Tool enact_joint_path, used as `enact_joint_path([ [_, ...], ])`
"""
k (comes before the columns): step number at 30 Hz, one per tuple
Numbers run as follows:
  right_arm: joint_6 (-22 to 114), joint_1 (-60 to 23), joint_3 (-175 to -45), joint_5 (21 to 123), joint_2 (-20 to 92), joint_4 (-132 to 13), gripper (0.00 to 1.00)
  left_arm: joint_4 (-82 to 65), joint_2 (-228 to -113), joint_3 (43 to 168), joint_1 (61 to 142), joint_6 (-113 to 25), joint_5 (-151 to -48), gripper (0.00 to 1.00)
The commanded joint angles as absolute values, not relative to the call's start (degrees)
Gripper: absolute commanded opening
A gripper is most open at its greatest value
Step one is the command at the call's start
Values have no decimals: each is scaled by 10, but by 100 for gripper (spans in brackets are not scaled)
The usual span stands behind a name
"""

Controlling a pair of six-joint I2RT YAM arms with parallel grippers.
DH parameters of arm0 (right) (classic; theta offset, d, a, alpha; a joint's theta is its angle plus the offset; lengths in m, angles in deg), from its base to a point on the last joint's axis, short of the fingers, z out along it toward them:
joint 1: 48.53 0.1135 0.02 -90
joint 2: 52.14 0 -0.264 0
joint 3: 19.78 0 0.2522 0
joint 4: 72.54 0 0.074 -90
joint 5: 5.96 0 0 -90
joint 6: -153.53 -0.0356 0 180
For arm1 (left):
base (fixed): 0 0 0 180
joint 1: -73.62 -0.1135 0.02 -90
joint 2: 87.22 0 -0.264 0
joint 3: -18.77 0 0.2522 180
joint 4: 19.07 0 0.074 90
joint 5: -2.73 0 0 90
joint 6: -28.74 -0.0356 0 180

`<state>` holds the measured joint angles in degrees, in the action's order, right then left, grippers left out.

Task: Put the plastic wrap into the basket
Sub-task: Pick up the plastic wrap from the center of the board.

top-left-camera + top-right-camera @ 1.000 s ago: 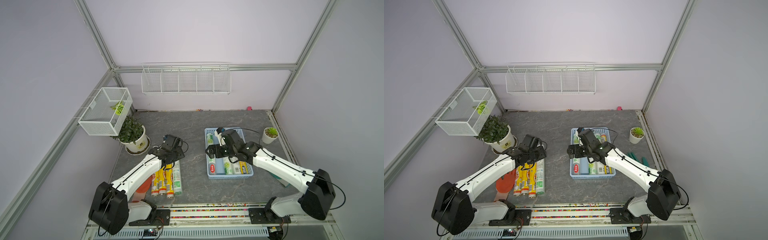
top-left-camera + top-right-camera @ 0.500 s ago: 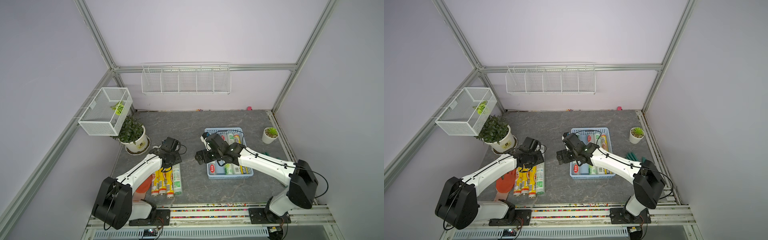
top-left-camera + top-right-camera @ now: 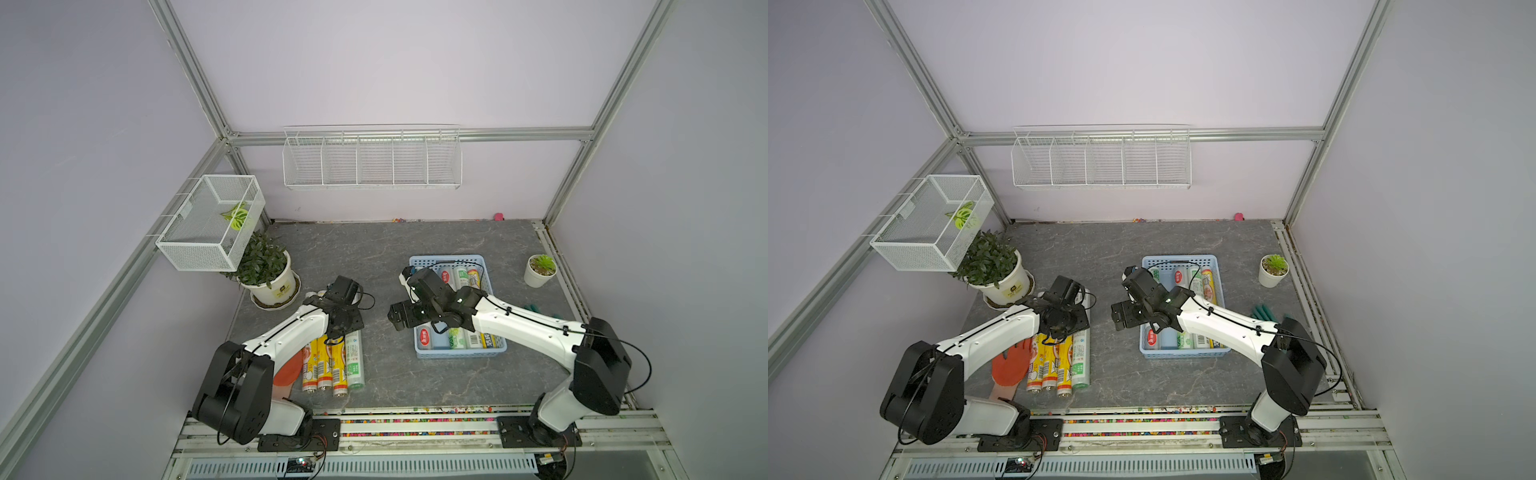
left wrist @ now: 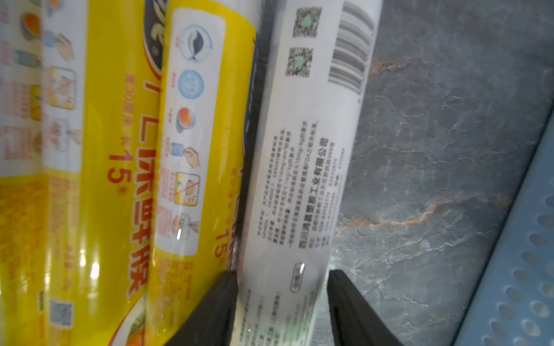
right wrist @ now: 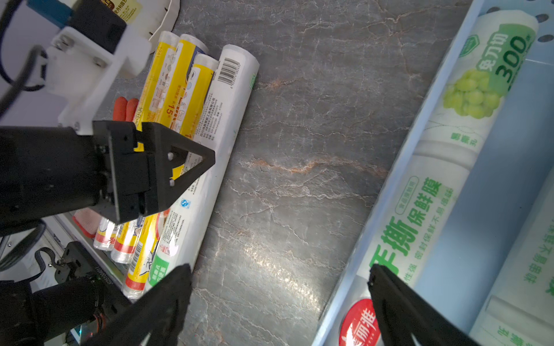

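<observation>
On the desk (image 4: 434,149), just beside three yellow rolls (image 4: 120,149) printed with a red "15", the whitish roll (image 4: 302,167) of plastic wrap lies flat with the left gripper (image 4: 281,274) part open over its two sides about midway along it, its barcode and two QR codes at one end. Apart from them, four more rolls lie in the basket (image 3: 457,352), the green-printed roll (image 5: 449,143) reading "300" and "保鲜膜" above a red "美丽雅" badge, while the right gripper (image 5: 278,268) hangs wide open and empty above the basket's wall nearest the loose rolls.
</observation>
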<state>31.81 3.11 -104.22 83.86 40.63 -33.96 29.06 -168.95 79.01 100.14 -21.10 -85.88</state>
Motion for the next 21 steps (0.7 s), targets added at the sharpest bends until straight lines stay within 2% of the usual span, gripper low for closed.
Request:
enact_joint_path([
  [1, 313, 33, -1054, 842, 419, -344, 97, 292, -1705, 796, 1001, -220, -863, 54],
  [21, 303, 34, -1069, 810, 453, -357, 97, 291, -1756, 799, 1001, -227, -878, 63],
])
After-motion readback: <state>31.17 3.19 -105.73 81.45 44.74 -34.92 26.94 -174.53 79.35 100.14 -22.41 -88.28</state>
